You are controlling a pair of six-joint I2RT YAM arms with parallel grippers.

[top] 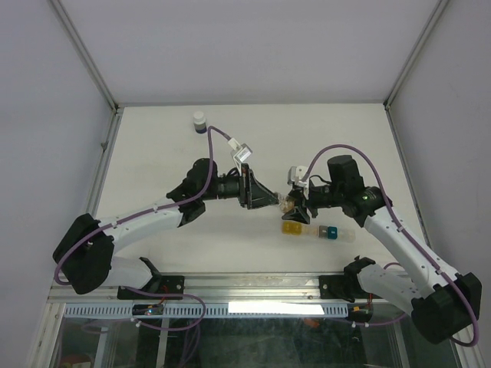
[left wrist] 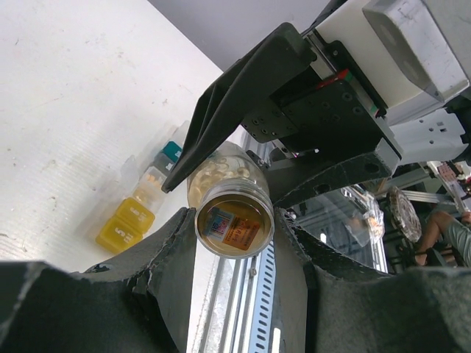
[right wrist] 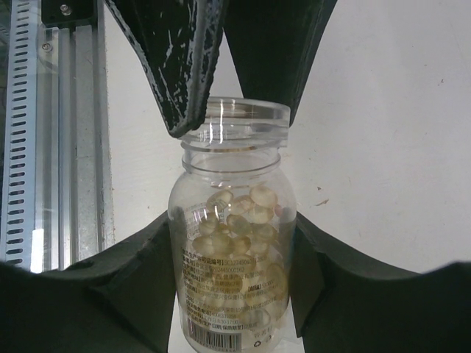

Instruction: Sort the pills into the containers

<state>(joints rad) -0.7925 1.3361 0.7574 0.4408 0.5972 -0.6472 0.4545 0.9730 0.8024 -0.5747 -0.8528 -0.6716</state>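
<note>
Looking down, we find one clear vial [right wrist: 232, 250] shared between both grippers, off the surface [top: 153, 153] near its middle. Our right fingers [right wrist: 132, 279] are clamped on the vial's body. Our left fingers [left wrist: 165, 272] are closed on either side of its lid [right wrist: 234, 121], which sits on the neck. The pills [right wrist: 235, 220] are heaped inside the vial. The containers [top: 311, 230] lie flat on the surface just beside the vial, on the side nearer the bases. Whether any pill is in them we cannot tell.

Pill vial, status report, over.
Left gripper shut on vial cap, right gripper shut on its body. Pills inside vial. Containers on table nearby, no obstruction seen.
</note>
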